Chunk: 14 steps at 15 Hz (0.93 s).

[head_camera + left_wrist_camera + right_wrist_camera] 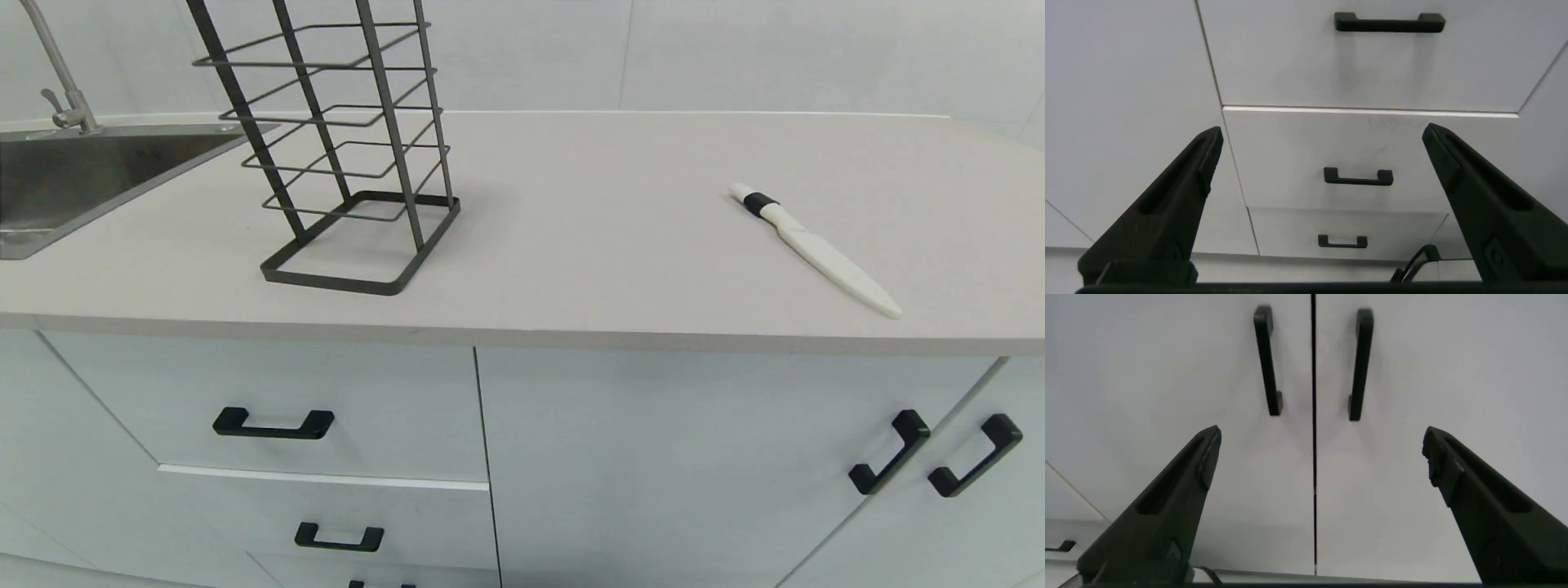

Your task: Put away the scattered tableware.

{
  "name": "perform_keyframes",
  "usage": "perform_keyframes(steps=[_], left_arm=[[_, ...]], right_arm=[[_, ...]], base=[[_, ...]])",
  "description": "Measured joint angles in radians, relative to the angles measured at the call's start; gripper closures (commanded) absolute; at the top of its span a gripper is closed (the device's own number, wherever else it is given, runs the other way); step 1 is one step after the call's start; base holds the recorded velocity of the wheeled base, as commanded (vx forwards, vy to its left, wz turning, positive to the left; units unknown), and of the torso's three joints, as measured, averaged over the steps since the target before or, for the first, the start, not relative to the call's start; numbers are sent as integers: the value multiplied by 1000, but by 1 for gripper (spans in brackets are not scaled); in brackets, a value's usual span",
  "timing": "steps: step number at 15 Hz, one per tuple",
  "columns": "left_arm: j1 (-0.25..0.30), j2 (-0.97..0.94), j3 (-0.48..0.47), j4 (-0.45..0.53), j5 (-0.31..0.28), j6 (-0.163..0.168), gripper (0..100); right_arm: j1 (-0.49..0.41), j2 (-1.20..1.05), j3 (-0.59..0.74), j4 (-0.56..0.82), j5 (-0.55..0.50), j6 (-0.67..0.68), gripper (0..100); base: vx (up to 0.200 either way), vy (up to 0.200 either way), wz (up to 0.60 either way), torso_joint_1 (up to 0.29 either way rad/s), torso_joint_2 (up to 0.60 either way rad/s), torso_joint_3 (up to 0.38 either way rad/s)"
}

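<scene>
- Countertop (612,163), pale grey, is carrying a sunken steel sink (49,180) at its left end.
- Black wire rack (331,282) is standing upright beside the sink.
- Left gripper (1323,135) and right gripper (1323,434) are facing white cabinet fronts, fingers spread wide, holding nothing.
- White knife-shaped utensil (816,253) with a black band is lying flat, well right of the rack.

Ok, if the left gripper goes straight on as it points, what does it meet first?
Most likely the middle drawer front, near its black handle; it sits between the left gripper's open fingers. Nothing shows in between, though depth is unclear.
</scene>
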Motion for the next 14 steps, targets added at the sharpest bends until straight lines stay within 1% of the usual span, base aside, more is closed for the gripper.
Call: perform_keyframes(steps=[2, 6, 9, 10, 12, 14], left_arm=[[0, 0, 0, -2, 1, -2, 0], [0, 0, 0, -1, 1, -3, 0], [0, 0, 0, -2, 1, -3, 0], [0, 0, 0, -2, 1, -3, 0], [0, 0, 0, -1, 1, -3, 0], [0, 0, 0, -1, 1, -3, 0]], right_arm=[[0, 0, -1, -3, 0, 0, 0], [0, 0, -1, -2, 0, 0, 0], [0, 0, 0, -1, 0, 0, 0], [0, 0, -1, -3, 0, 0, 0], [0, 0, -1, -2, 0, 0, 0], [0, 0, -1, -3, 0, 0, 0]], base=[[0, 0, 0, 171, -676, -161], [0, 0, 0, 227, -494, -201], [0, 0, 0, 105, -479, -222], [0, 0, 0, 246, -491, -222], [0, 0, 0, 422, -481, -234], [0, 0, 0, 310, -495, -237]])
